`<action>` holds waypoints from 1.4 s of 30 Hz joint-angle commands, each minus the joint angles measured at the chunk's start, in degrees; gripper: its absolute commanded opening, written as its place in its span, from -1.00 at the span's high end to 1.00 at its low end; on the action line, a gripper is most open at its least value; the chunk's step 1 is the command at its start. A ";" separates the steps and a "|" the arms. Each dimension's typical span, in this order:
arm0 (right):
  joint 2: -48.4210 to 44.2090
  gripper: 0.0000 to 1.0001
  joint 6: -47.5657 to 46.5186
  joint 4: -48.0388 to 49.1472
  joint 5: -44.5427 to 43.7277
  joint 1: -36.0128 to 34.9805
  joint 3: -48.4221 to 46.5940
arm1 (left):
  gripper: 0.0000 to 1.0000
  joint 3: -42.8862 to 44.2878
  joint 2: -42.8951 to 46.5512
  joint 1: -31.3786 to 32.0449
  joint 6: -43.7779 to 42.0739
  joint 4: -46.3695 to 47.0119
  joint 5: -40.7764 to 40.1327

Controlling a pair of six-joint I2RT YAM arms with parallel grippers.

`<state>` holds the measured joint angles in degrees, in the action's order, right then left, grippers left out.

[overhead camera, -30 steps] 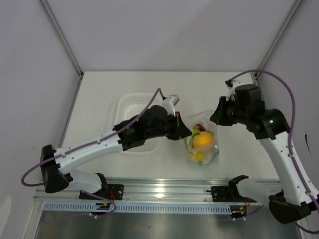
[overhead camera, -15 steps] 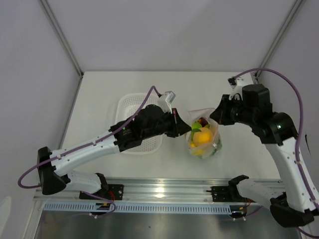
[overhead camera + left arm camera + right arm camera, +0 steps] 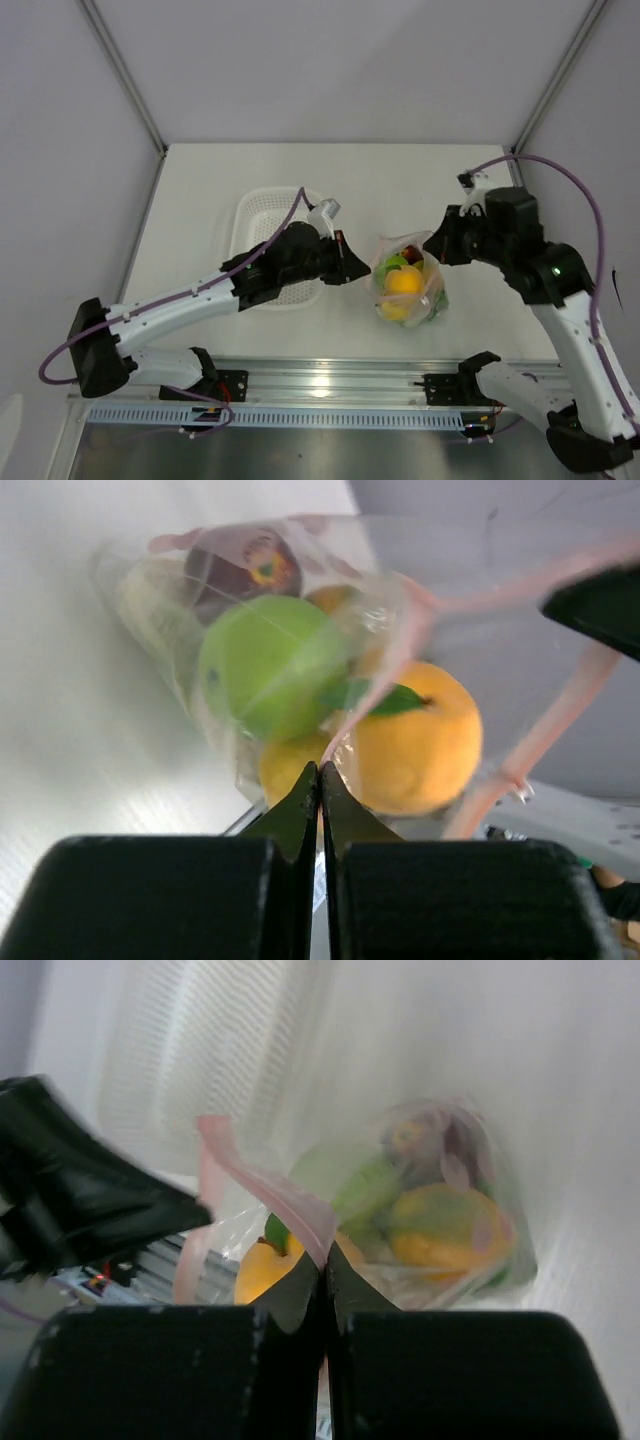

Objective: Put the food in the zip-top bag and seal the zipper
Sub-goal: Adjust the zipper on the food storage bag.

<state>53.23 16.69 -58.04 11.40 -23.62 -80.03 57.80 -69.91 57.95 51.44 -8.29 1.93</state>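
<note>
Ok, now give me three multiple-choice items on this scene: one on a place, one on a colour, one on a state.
1. In the top view, where does the white basket lie relative to the zip-top bag?
A) to its left
B) to its right
C) underneath it

2. What colour is the zipper along the bag's edge?
A) blue
B) pink
C) black

3. How does the left gripper stand?
A) wide open over the basket
B) shut on a loose apple on the table
C) shut on the bag's edge

Answers:
1 A: the basket sits to the left of the bag in that view, apart from it.
2 B: both wrist views show a pink strip.
3 C: the left wrist view shows the jaws closed, with the bag's edge pinched at their tips.
</note>
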 commanded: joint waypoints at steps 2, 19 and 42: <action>7.59 1.00 1.68 -2.07 -9.45 0.59 2.70 | 0.99 3.96 -0.85 0.49 -2.65 -0.68 4.67; 7.84 1.00 1.51 -2.95 -5.05 -0.37 -4.78 | 0.99 8.72 0.48 3.58 -2.31 0.65 8.42; 8.20 1.00 -0.60 -5.77 -1.38 -3.10 -12.96 | -0.46 31.14 -8.14 11.03 -13.65 -29.32 -16.32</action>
<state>62.59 15.59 -67.31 8.47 -26.33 -91.94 86.24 -77.14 67.37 38.85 -30.76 -4.47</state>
